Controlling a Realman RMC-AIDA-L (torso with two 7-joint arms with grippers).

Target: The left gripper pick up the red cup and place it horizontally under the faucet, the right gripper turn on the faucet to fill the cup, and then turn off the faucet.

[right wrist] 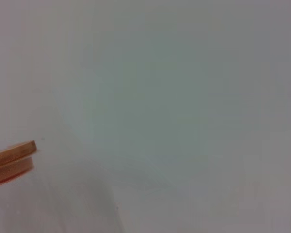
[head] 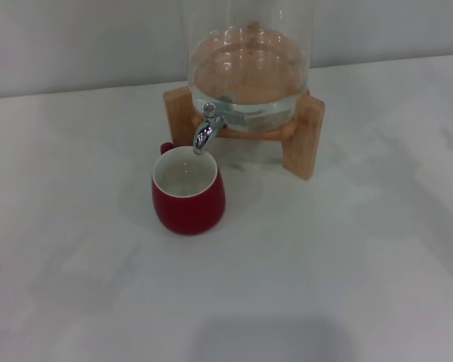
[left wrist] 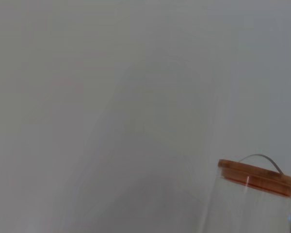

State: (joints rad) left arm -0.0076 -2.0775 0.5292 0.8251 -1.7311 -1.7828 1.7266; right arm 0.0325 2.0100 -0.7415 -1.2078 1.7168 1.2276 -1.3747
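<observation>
A glossy dark-red cup (head: 188, 190), white inside, stands upright on the white table (head: 347, 256), its mouth directly beneath the chrome faucet (head: 205, 130) of a glass jar (head: 249, 56) on a wooden stand (head: 306, 136). Neither gripper shows; jaw state cannot be told.

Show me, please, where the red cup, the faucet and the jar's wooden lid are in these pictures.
red cup (head: 189, 202): head view, on the front of its red outer wall.
faucet (head: 204, 135): head view, on the chrome downturned spout.
wooden lid (left wrist: 257, 175): left wrist view, on the lid's side edge.
</observation>
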